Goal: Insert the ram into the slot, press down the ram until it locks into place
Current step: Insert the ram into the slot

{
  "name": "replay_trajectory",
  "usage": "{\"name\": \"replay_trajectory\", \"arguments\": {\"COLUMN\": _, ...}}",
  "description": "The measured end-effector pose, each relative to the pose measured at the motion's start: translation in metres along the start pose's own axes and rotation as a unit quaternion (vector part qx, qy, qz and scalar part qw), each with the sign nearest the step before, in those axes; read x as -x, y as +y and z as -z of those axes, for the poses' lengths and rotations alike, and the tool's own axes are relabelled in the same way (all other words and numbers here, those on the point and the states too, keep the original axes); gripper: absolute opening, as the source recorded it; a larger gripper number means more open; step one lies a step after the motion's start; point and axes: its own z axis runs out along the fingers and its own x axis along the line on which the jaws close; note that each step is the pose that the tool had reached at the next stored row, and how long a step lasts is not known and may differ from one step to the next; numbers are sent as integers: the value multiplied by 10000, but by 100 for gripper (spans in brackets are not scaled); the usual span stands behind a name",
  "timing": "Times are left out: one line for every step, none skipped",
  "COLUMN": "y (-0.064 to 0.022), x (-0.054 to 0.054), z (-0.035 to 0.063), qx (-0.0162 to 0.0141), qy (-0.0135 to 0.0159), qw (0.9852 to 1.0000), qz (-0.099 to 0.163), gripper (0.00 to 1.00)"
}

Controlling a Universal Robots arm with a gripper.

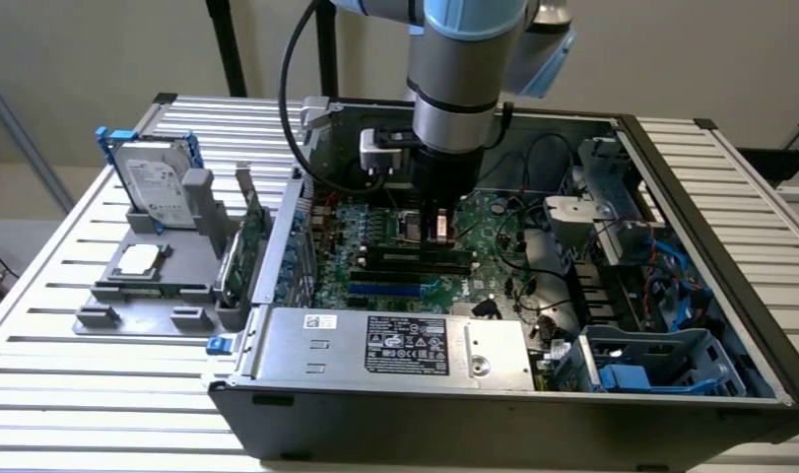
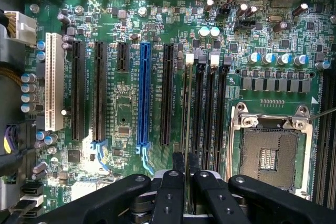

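Note:
My gripper [image 2: 186,165] hangs over the green motherboard [image 2: 126,114] inside the open computer case [image 1: 504,409]. Its two black fingers [image 2: 178,167] are shut on the ram [image 2: 187,114], which I see edge-on as a thin line. The ram stands along the black slot [image 2: 185,80] nearest the processor-side group's outer edge, with identical slots [image 2: 212,108] parallel beside it. I cannot tell how deep the ram sits or whether the end latches have closed. In the exterior view the gripper [image 1: 437,233] is low over the memory slots [image 1: 413,260].
A blue slot [image 2: 143,95], black expansion slots [image 2: 98,93] and a white slot [image 2: 53,87] lie on one side; the square metal processor socket [image 2: 270,153] lies on the other. The power supply [image 1: 399,340], drive cage [image 1: 649,360], cables and a hard drive [image 1: 156,182] on a grey fixture surround the work area.

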Motion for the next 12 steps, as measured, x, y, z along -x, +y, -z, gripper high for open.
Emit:
{"name": "replay_trajectory", "arguments": {"y": 0, "x": 2, "z": -1, "qx": -2, "qy": -1, "qw": 10000, "qz": -1, "gripper": 14}}
{"name": "replay_trajectory", "arguments": {"y": 0, "x": 4, "z": -2, "qx": -3, "qy": -1, "qw": 10000, "qz": -2, "gripper": 14}}
{"name": "replay_trajectory", "arguments": {"y": 0, "x": 6, "z": -2, "qx": -4, "qy": 0, "qw": 10000, "qz": -2, "gripper": 14}}
{"name": "replay_trajectory", "arguments": {"y": 0, "x": 8, "z": -2, "qx": -6, "qy": 0, "qw": 10000, "qz": -3, "gripper": 14}}
{"name": "replay_trajectory", "arguments": {"y": 0, "x": 9, "z": -4, "qx": -8, "qy": 0, "qw": 10000, "qz": -3, "gripper": 14}}
{"name": "replay_trajectory", "arguments": {"y": 0, "x": 10, "z": -5, "qx": -10, "qy": 0, "qw": 10000, "qz": -3, "gripper": 14}}
{"name": "replay_trajectory", "arguments": {"y": 0, "x": 11, "z": -6, "qx": -12, "qy": 1, "qw": 10000, "qz": -3, "gripper": 14}}
{"name": "replay_trajectory", "arguments": {"y": 0, "x": 11, "z": -8, "qx": -15, "qy": 1, "qw": 10000, "qz": -3, "gripper": 14}}
{"name": "replay_trajectory", "arguments": {"y": 0, "x": 11, "z": -10, "qx": -18, "qy": 1, "qw": 10000, "qz": -4, "gripper": 14}}
{"name": "replay_trajectory", "arguments": {"y": 0, "x": 11, "z": -12, "qx": -21, "qy": 1, "qw": 10000, "qz": -3, "gripper": 14}}
{"name": "replay_trajectory", "arguments": {"y": 0, "x": 11, "z": -15, "qx": -24, "qy": 1, "qw": 10000, "qz": -4, "gripper": 14}}
{"name": "replay_trajectory", "arguments": {"y": 0, "x": 12, "z": -18, "qx": -27, "qy": 0, "qw": 10000, "qz": -4, "gripper": 14}}
